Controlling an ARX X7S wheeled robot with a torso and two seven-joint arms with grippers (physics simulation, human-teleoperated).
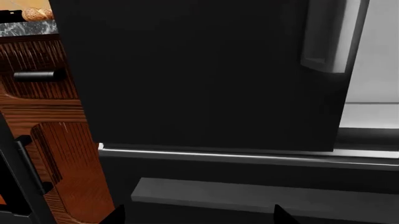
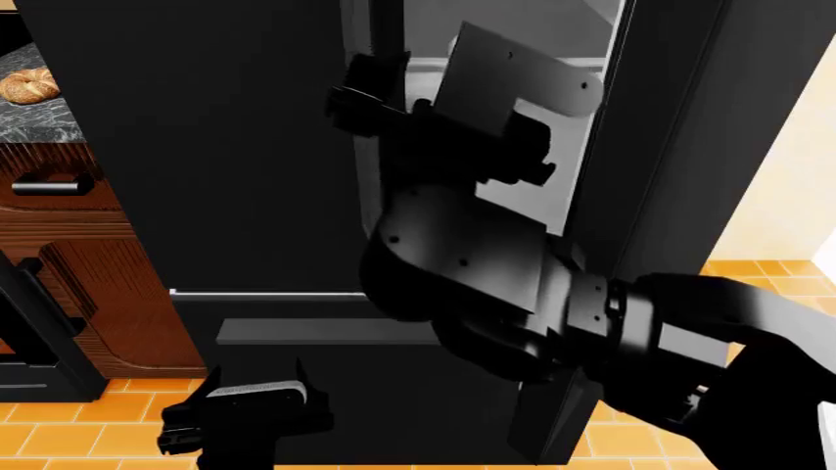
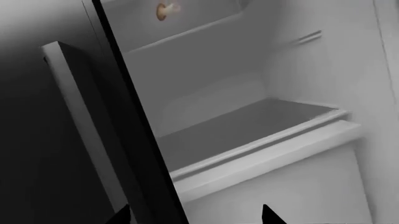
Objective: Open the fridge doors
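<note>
Between fridge doors (image 2: 196,147), right gripper (image 2: 379,93) reaches inside; right door ajar.

Looks like a home kitchen: black fridge (image 2: 196,147), wooden cabinets (image 2: 78,284) under a marble bench (image 2: 33,127), probably bread (image 2: 26,85) on it, orange floor tiles (image 2: 78,431).

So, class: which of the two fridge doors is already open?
The right door: it has swung away, exposing the white interior behind the right arm. The left door sits closed above the drawer front.
</note>
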